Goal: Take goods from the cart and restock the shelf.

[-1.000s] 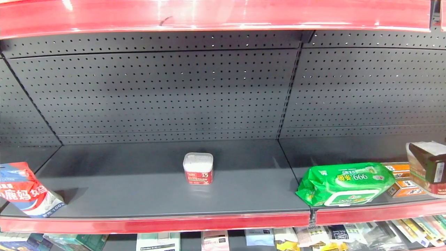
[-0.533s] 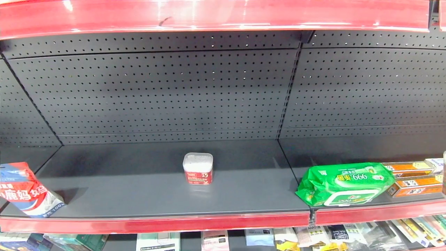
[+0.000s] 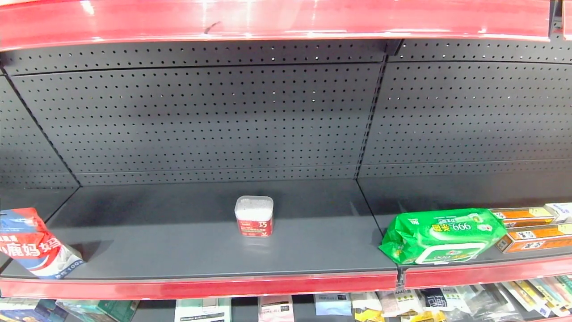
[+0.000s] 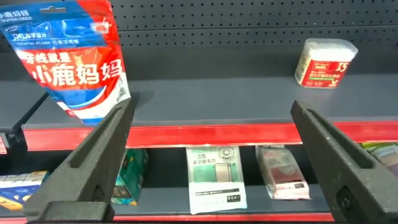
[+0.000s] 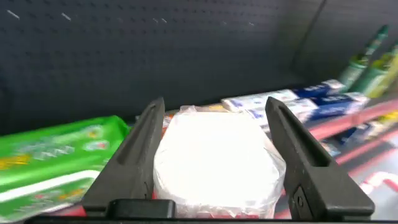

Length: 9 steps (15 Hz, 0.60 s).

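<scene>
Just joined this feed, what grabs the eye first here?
A lone small red-labelled tub with a white lid stands midway along the grey metal shelf. A green soft wipes pack lies to its right, and the right gripper clasps a white plastic-wrapped pack.

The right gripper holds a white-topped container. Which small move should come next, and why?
Probably carry the right gripper leftward to the bare shelf beside the small tub: its white-topped container now faces the boxes right of the green pack, a spot already filled.
</scene>
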### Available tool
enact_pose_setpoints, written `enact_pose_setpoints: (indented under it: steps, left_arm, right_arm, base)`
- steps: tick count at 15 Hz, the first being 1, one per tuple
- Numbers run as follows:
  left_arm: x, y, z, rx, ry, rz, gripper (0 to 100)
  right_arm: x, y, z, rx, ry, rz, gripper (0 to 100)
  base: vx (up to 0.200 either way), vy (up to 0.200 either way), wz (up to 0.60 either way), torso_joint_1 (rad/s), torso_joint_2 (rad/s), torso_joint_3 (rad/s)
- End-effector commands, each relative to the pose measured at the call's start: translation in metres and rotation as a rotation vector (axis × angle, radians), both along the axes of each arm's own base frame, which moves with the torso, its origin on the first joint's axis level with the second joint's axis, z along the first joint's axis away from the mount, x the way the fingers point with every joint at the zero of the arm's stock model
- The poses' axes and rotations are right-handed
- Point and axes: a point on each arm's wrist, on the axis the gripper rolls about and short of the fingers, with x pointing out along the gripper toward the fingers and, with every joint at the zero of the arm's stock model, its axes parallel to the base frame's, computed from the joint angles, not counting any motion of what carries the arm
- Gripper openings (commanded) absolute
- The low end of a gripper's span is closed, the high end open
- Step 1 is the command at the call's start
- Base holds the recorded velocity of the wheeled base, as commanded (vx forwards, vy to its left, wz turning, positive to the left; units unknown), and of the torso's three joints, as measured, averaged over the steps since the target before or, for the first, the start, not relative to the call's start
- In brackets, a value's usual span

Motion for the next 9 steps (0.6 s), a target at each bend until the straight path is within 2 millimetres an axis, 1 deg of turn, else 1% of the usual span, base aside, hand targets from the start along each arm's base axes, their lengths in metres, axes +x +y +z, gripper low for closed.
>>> enact_pose_setpoints:
  steps: [1, 3, 4, 5, 6, 7, 9]
  left_arm:
    - [0.001, 0.0, 0.0, 0.003, 0.016, -0.005, 100]
    - [0.002, 0.0, 0.001, 0.011, 0.018, -0.009, 100]
    - [0.001, -0.001, 0.006, 0.047, 0.006, -0.06, 100]
    - [0.009, -0.002, 0.052, 0.036, 0.041, -0.114, 100]
    - [0.039, -0.003, 0.099, -0.046, 0.111, -0.119, 100]
    - [0.069, -0.003, 0.129, -0.13, 0.137, -0.118, 100]
    - [0.12, -0.002, 0.124, -0.099, 0.238, -0.091, 100]
  right_arm:
    - [-0.018, 0.007, -0.008, 0.008, -0.059, 0.072, 0]
    - [-0.032, 0.012, -0.023, -0.007, -0.071, 0.152, 0]
    - [-0.038, 0.014, -0.027, -0.009, -0.067, 0.151, 0]
    - [-0.04, 0.014, -0.023, -0.002, -0.052, 0.144, 0]
    - [-0.04, 0.014, -0.018, 0.003, -0.032, 0.147, 0]
    - [-0.039, 0.014, -0.012, 0.012, -0.004, 0.154, 0]
    - [-0.038, 0.014, -0.005, 0.018, 0.012, 0.154, 0]
  base:
    - [0.0, 0.0, 0.0, 0.0, 0.0, 0.0]
    - [0.0, 0.0, 0.0, 0.0, 0.0, 0.0]
    - [0.0, 0.0, 0.0, 0.0, 0.0, 0.0]
    - [0.0, 0.0, 0.0, 0.0, 0.0, 0.0]
    - [0.0, 0.0, 0.0, 0.0, 0.0, 0.0]
    - [0.0, 0.0, 0.0, 0.0, 0.0, 0.0]
    - [0.0, 0.0, 0.0, 0.0, 0.0, 0.0]
